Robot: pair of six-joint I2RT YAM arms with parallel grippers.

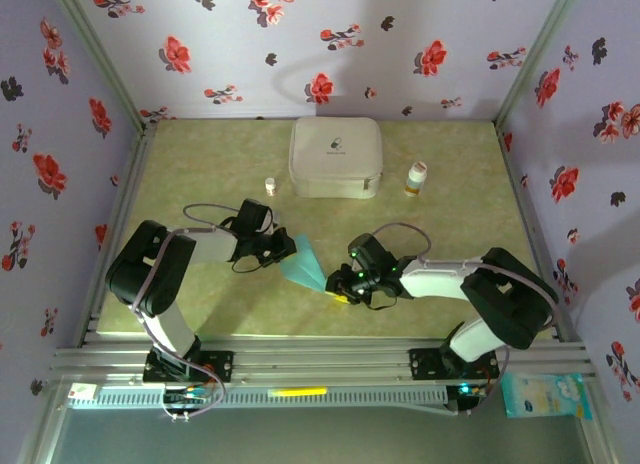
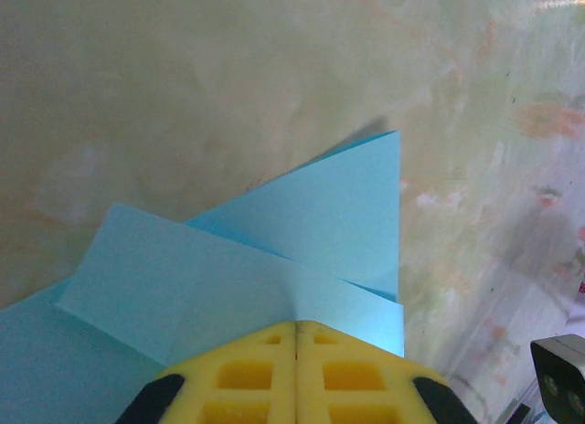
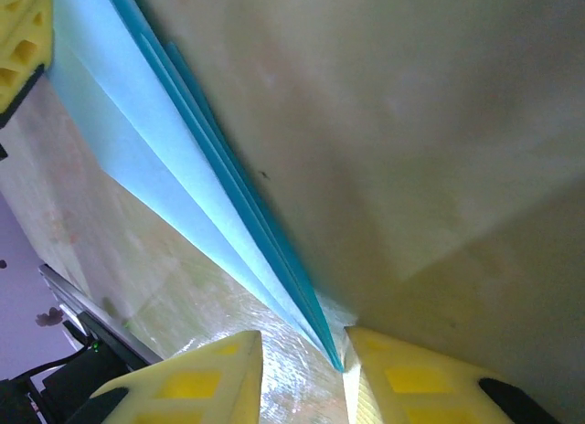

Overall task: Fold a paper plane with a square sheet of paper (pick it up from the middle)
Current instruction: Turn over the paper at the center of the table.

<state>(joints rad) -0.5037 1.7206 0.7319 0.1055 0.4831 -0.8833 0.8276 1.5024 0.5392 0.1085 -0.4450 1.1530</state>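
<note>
The light blue-teal paper plane (image 1: 303,264) is a folded pointed dart between the two arms, near the table's front middle. My left gripper (image 1: 283,249) is at its wide end. In the left wrist view the yellow fingers (image 2: 296,323) are pressed together on the paper (image 2: 274,259), whose folded flaps fan out ahead. My right gripper (image 1: 338,284) is at the pointed end. Its jaws (image 3: 304,337) stand apart with a gap, and the plane's sharp tip (image 3: 334,360) ends between them, close to the right-hand finger. The stacked folded edges (image 3: 155,141) run up toward the left gripper's yellow finger (image 3: 23,40).
A white rounded case (image 1: 335,156) stands at the back middle of the table. A small bottle (image 1: 417,178) is to its right and a tiny white container (image 1: 270,185) to its left. Flowered walls close in three sides, and a metal rail (image 1: 320,359) runs along the near edge.
</note>
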